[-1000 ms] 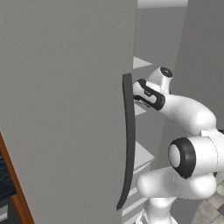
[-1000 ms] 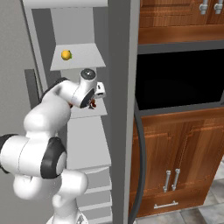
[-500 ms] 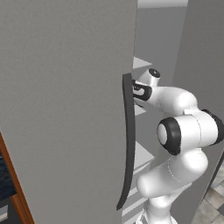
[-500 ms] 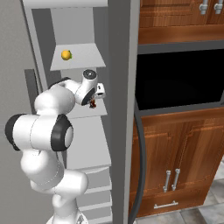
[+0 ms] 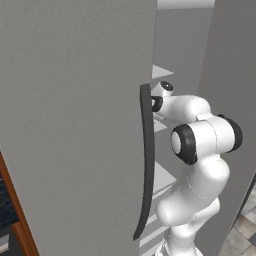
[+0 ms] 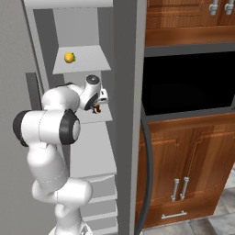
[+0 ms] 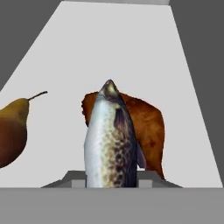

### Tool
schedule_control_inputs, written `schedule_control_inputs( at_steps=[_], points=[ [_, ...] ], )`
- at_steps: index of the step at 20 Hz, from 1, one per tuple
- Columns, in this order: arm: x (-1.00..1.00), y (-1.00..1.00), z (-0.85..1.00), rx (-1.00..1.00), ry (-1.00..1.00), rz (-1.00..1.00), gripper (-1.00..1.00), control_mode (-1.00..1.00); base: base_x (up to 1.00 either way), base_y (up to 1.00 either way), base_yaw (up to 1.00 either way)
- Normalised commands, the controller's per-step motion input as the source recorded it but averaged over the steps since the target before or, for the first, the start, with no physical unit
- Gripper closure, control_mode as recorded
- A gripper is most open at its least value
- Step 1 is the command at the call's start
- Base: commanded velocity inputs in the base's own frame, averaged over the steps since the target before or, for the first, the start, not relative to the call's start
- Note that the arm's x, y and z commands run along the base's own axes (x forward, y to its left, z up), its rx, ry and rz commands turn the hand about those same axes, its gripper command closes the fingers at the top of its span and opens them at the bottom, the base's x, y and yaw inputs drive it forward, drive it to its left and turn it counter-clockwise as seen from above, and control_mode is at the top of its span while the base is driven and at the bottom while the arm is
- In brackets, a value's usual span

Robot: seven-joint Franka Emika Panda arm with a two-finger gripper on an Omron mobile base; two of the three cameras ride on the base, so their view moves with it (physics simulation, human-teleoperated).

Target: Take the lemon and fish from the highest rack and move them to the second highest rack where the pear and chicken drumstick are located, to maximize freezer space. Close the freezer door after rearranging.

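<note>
The gripper [image 7: 111, 183] is clamped on the fish [image 7: 111, 144]. In the hand view the fish stands between the two finger tips and points away from the hand, with its nose at the far end. Its body is silver with dark spots, and it hides most of the tips.

Just behind the fish, a little to its right in the hand view, lies the drumstick [image 7: 146, 131], brown and rough. I cannot tell if the fish touches it. The pear [image 7: 13, 129] is to the left of the hand in the same view, partly cut by the edge, with its thin stem turned toward the fish. Both lie on the white rack [image 7: 131, 52] that spreads under and beyond the hand.

In the right base view the gripper [image 6: 97, 108] is over the second rack [image 6: 103, 117], with a small dark thing hanging below it. The lemon [image 6: 69, 57] is on the top rack [image 6: 92, 59], above the hand and well apart from it.

The door [image 5: 75, 125] stands open on the right of the hand. The other, shut door's black handle [image 5: 146, 165] runs down just beside the arm in the left base view.
</note>
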Motion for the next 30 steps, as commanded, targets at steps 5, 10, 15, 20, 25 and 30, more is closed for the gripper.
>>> schedule_control_inputs(
  at_steps=[5, 10, 15, 20, 25, 30],
  points=[
    [0.28, 0.21, -0.27, 0.00, 0.00, 0.00, 1.00, -1.00, 0.00, 0.00, 0.00],
    [0.32, 0.27, -0.28, 0.00, 0.00, 0.00, 1.00, -1.00, 0.00, 0.00, 0.00],
    [0.21, 0.22, -0.34, 0.00, 0.00, 0.01, -1.00, -1.00, 0.00, 0.00, 0.00],
    [0.00, 0.04, -0.27, 0.00, 0.00, 0.08, -1.00, -1.00, 0.00, 0.00, 0.00],
    [-0.32, 0.00, 0.03, 0.00, -0.09, 0.05, -1.00, -1.00, 0.00, 0.00, 0.00],
    [-0.59, 0.00, 0.37, 0.00, -0.21, 0.00, -1.00, -1.00, 0.00, 0.00, 0.00]
  ],
)
